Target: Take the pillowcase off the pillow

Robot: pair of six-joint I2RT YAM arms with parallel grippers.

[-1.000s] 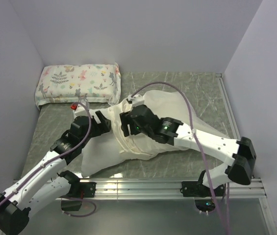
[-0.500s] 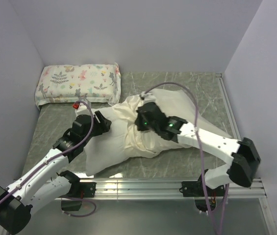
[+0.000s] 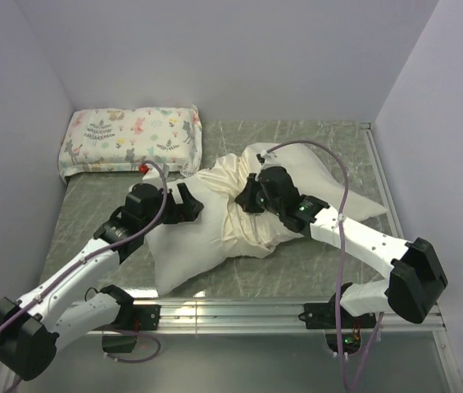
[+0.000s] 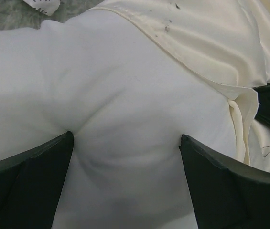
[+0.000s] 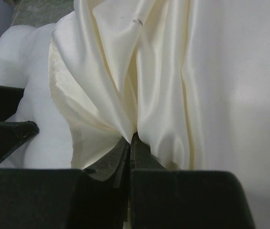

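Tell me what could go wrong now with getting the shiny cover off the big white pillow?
1. The right gripper pinches just a thin fold of the shiny pillowcase, so the fold may slip out.
2. The left gripper is open, only pressing on the bare pillow, so the pillow might slide along with a pull.
3. The pillowcase is bunched around the pillow's middle and could snag.
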